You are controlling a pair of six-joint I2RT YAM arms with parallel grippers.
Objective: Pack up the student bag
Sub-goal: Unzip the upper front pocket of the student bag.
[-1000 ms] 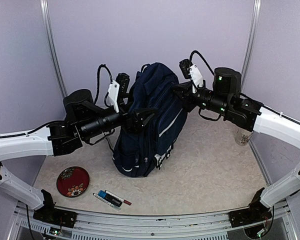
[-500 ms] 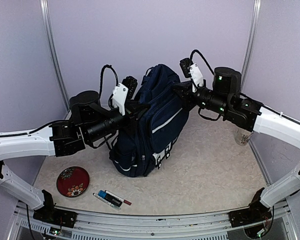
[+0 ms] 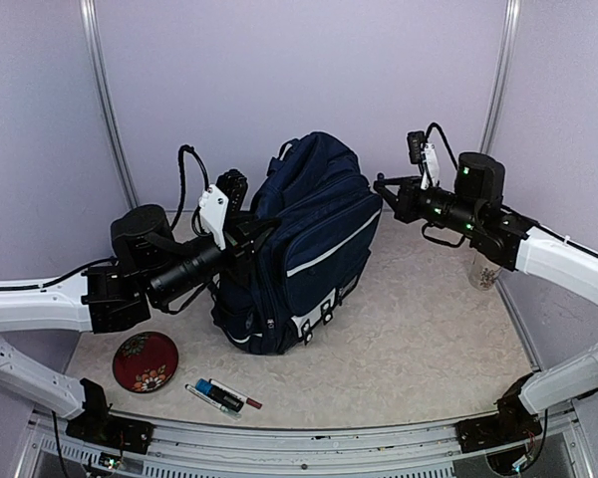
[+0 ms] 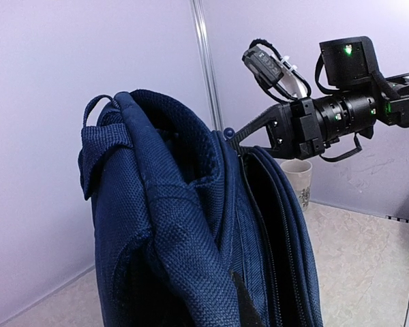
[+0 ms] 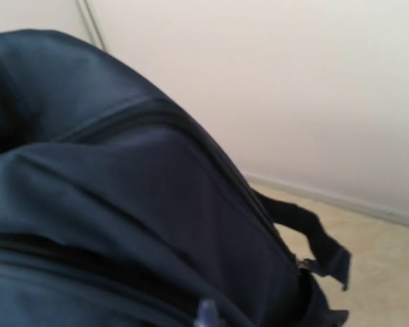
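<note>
1. Top external view, left claw [image 3: 247, 233]: pressed into the left flank of the student bag [image 3: 314, 239]. Its black fingers are faint against the dark fabric, but they are clamped on cloth.
2. Right claw [image 3: 381, 185]: jaws together, tips at the bag's upper right corner. The left wrist view puts them touching a small blue bead, the zip pull [image 4: 228, 132]. Whether the pull is truly pinched cannot be told.
3. Student bag: stands on the table [image 3: 429, 339] between both arms, centre and far, leaning right. Navy woven nylon, coarse weave, padded top, carry loop. Thin white stripe across the front pocket, white patch low on the near face, dark strap [image 5: 313, 235] with buckle at the far side.
4. Step in hand, by my reading: opening the top zip. Draw the pull along the curve of the track, not away from it. Brace the opposite side with the left claw so the soft shell is taut and does not fold or topple.
5. Near left: round red dish [image 3: 145, 360], glossy, floral pattern. Just right of it, markers [image 3: 222, 395], slim cylinders lying flat. Probably the cargo.
6. Far right: pale paper cup [image 3: 483, 271], upright, beside the right arm.
7. Table: mottled beige, matt.
</note>
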